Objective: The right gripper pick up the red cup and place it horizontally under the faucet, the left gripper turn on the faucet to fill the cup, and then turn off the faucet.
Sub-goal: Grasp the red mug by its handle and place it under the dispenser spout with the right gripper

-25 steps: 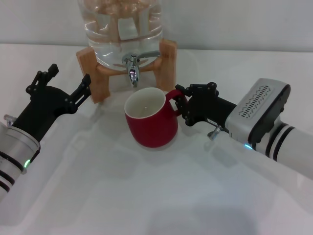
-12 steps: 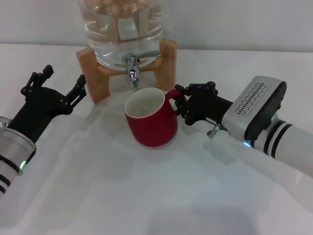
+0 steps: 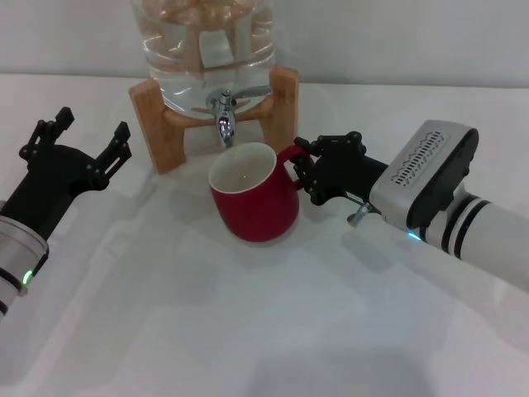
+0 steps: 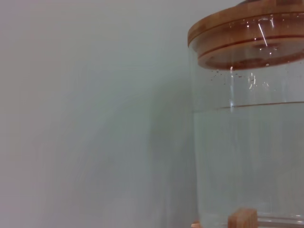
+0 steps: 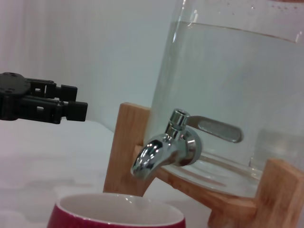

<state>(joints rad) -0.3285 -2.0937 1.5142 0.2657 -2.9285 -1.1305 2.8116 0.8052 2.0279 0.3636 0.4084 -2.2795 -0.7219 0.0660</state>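
Note:
The red cup [image 3: 252,203] stands upright with its cream inside showing, just in front of and below the faucet [image 3: 223,116]. My right gripper [image 3: 303,172] comes in from the right and is shut on the cup's red loop handle. The right wrist view shows the chrome faucet [image 5: 164,148] with its lever pointing sideways, spout above the red cup [image 5: 116,214] rim; no water runs. My left gripper [image 3: 89,132] is open, with nothing between its prongs, left of the wooden stand [image 3: 157,124]. It also appears far off as the left gripper [image 5: 42,102].
The clear water jug [image 3: 202,41] sits on the wooden stand at the back of the white table [image 3: 248,331]. In the left wrist view the water jug [image 4: 247,142] with its wooden lid [image 4: 247,33] fills one side before a plain wall.
My left gripper has drawn back to the left, away from the wooden stand, still open. The right gripper and the cup have shifted slightly left and toward the faucet.

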